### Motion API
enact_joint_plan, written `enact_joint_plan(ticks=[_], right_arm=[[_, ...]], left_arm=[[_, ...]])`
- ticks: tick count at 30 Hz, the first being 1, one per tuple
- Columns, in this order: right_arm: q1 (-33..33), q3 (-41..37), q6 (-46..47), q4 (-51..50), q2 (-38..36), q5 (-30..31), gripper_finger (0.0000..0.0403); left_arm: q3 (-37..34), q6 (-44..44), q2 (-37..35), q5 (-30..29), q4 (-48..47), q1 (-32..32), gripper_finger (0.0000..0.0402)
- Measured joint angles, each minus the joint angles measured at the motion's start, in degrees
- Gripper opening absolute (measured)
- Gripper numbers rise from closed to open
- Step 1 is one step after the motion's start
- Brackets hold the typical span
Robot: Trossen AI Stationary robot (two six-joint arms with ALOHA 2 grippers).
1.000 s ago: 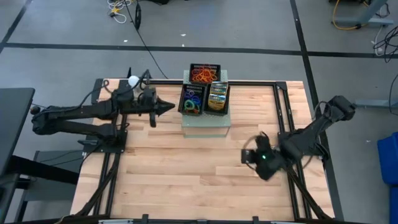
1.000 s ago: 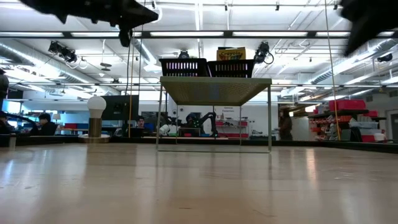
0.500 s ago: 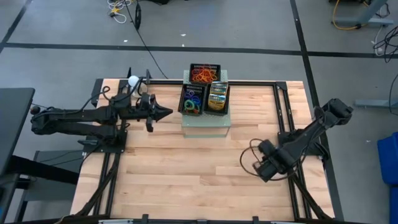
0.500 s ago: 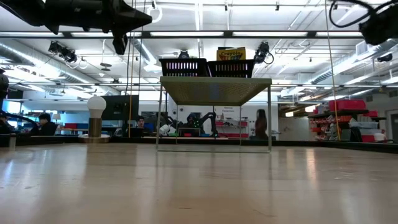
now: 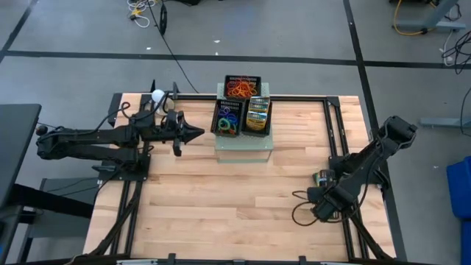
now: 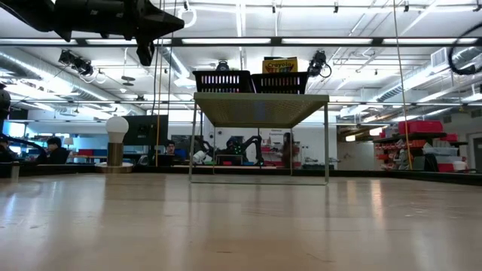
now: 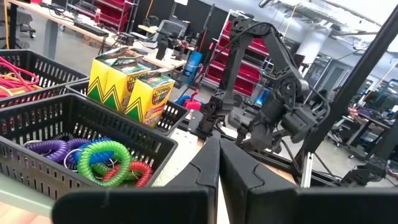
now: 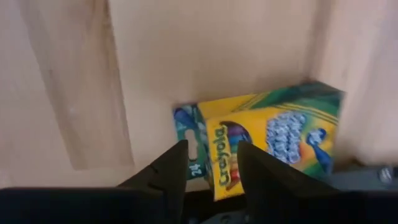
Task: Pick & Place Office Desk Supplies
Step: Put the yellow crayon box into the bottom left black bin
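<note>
- Left gripper (image 5: 199,132) hangs above the table just left of the pale-green perforated box (image 5: 243,151), pointed at it; fingers (image 7: 208,163) pressed together, nothing between them.
- Left wrist view: the closed fingers point past the near mesh tray (image 7: 81,134) toward the right arm (image 7: 273,112) across the table.
- Right gripper (image 8: 209,163) sits low over the table's right side, near the front edge; its arm folds in from the right rail.
- Right fingers (image 8: 168,171) are spread with a gap between them. A crayon box (image 8: 264,143) lies on the wood ahead of them, one end reaching into the gap. Cannot tell whether the fingers touch it; it does not look pinched.
- In the high view the crayon box is hard to make out; only a green, yellow and blue end shows beside the right wrist.
- Three black mesh trays sit on top of the perforated box at the back middle of the table.
- Rear tray (image 5: 241,87): tangle of orange rubber bands (image 5: 239,90).
- Front-left tray: coloured loops (image 7: 99,158), purple, green, blue, red.
- Front-right tray (image 5: 257,115): three upright crayon boxes (image 7: 127,87).
- Low view: the perforated box stands on thin legs (image 6: 327,143), trays on top, table surface (image 6: 241,226) in front.
- People show in the room behind the table.
</note>
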Motion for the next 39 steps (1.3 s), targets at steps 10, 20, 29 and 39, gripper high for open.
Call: enact_joint_plan(ticks=[10, 20, 29, 39], right_arm=[[3.1, -6.7, -1.4, 9.3, 0.0, -3.1, 0.0123], [3.1, -7.0, 7.5, 10.6, 0.0, -1.6, 0.0010], [-1.0, 0.0, 31.2, 27.9, -0.1, 4.7, 0.0004], [-11.1, 0.6, 76.7, 43.3, 4.0, 24.3, 0.0002]], left_arm=[[0.0, -0.1, 0.0, -0.1, 0.0, 0.0, 0.0011], [0.0, -0.2, 0.0, -2.0, 0.0, 0.0, 0.0011], [0.0, 0.0, 0.0, -2.0, 0.0, 0.0, 0.0011], [0.0, 0.1, 0.0, -1.7, 0.0, -1.3, 0.0011]])
